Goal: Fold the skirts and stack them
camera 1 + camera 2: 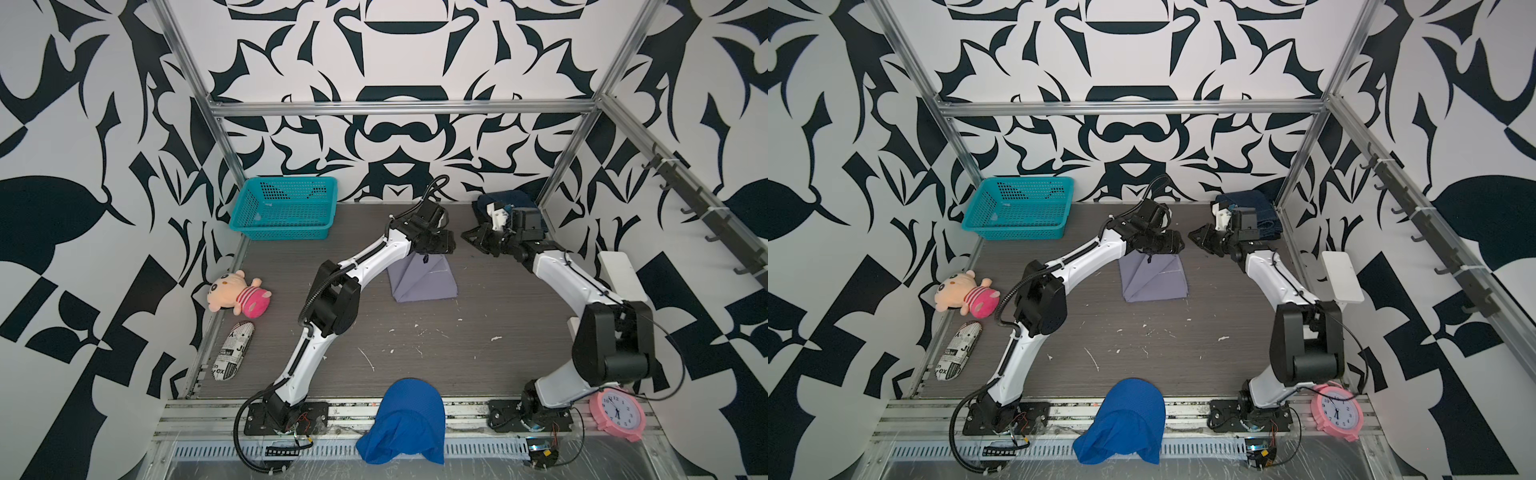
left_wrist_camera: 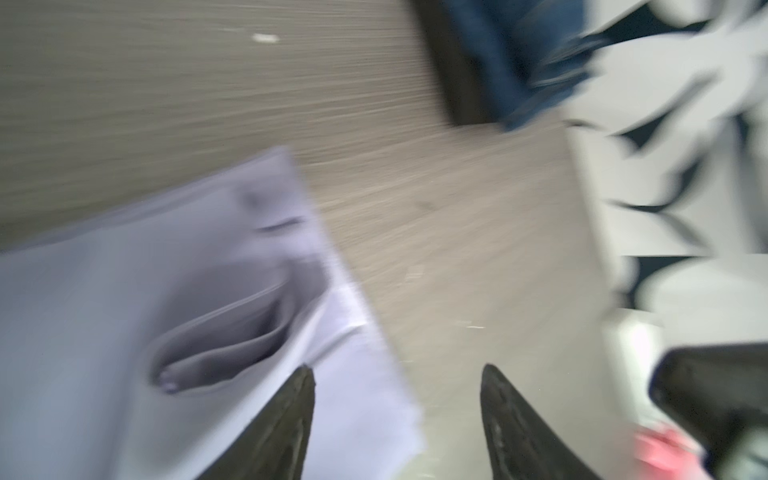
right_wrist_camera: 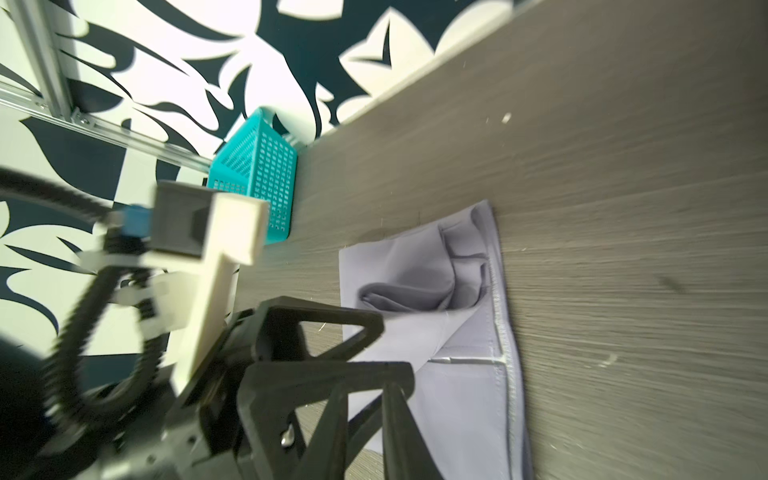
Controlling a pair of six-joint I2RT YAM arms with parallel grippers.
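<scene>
My left gripper hung spread and empty over the folded pale lavender-grey cloth skirt at frame centre (of the right gripper I couldn't tell); a snagging fingertip might undo the fold.

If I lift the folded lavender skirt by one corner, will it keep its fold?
Probably floppy: the folded pale lavender-grey fabric skirt shows loose, soft pleats in the right wrist view, so a one-corner lift would likely spill the fold. It lies thin and flat on the grey wood-grain table, so it is probably light and may slide or bunch when pushed.
</scene>
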